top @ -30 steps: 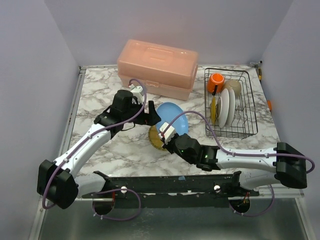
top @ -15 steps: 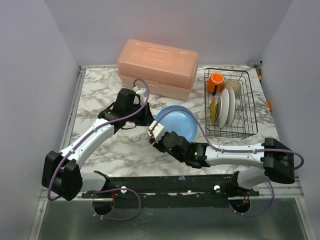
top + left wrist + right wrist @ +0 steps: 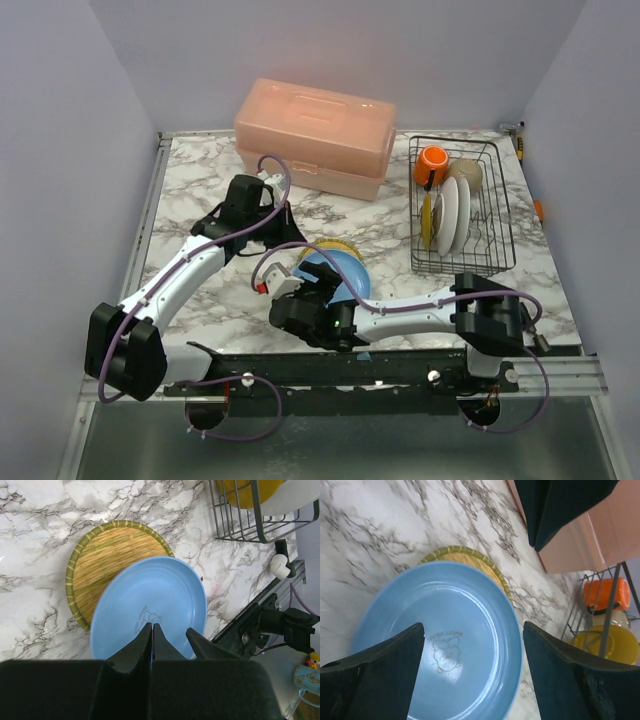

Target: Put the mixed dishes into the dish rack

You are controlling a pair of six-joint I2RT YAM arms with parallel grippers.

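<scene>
Left gripper (image 3: 151, 628): fingers pressed together, nothing between them; up above the blue plate, apart from it.
Right gripper (image 3: 472, 627): fingers spread wide, over the blue plate from the near side; one finger hides part of the plate's edge; contact can't be judged.
Blue plate (image 3: 340, 272): mid table, near edge, face up, small cartoon print in the centre; overlaps the near-right part of the tray, the far part of the tray uncovered. Not in the rack.
Tray (image 3: 100, 560): round woven bamboo, flat on the table, partly under the blue plate.
Rack (image 3: 455, 139): black wire, far right of the table, well apart from the blue plate.
Mug (image 3: 432, 160): orange, in the rack's far-left corner.
Bowl (image 3: 466, 172): cream, in the rack just right of the mug.
Yellow plate (image 3: 428, 220): on edge at the left side of the rack.
White plates (image 3: 452, 215): on edge just right of the yellow plate; how many, hard to tell.
Box (image 3: 315, 135): pink plastic, lid shut, far centre, left of the rack.
Table (image 3: 200, 170): marble-pattern top; both arms reach toward its middle, the left from the left side, the right bent across the near edge.
</scene>
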